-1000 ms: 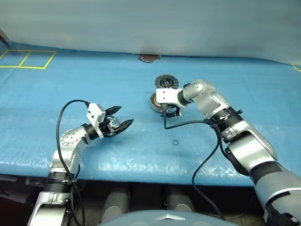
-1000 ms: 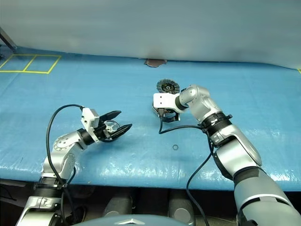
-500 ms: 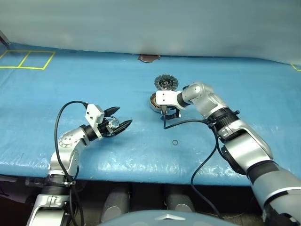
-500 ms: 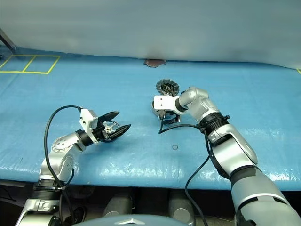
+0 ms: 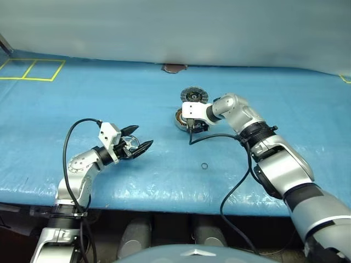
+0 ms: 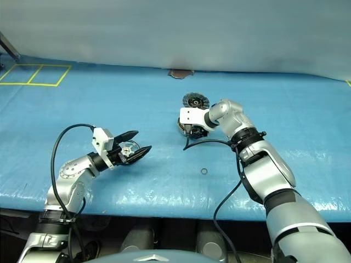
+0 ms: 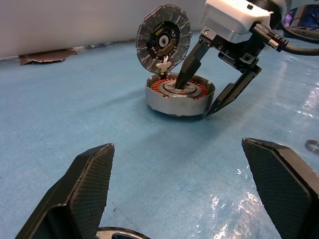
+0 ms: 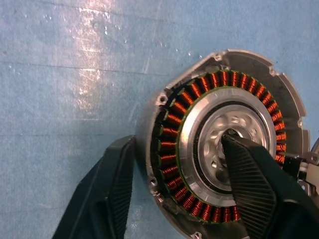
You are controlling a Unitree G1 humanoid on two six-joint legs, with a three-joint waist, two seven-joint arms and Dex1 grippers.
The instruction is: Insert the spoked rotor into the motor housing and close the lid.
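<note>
The motor housing (image 7: pixel 169 99), a round silver cup with a copper winding ring (image 8: pixel 172 122), sits on the blue table. Its lid (image 7: pixel 164 40) stands upright at the far edge, ribbed face with dark centre showing. My right gripper (image 7: pixel 193 99) points down onto the housing. One finger rests in the silver centre hub and the other presses the outside wall, so it is closing on the housing. My left gripper (image 5: pixel 143 136) hovers to the left, pointing at the housing, with the shiny spoked rotor (image 6: pixel 127 148) held between its fingers (image 7: pixel 89 189).
A small metal ring (image 5: pixel 204 165) lies on the table in front of the housing. A brown scrap (image 5: pixel 174 67) sits at the far edge and yellow tape squares (image 5: pixel 33 68) mark the far left. The table's front edge (image 5: pixel 164 205) runs close below both arms.
The right gripper's fingers have closed in across the housing's wall and hub. The left gripper and rotor have stayed where they were.
</note>
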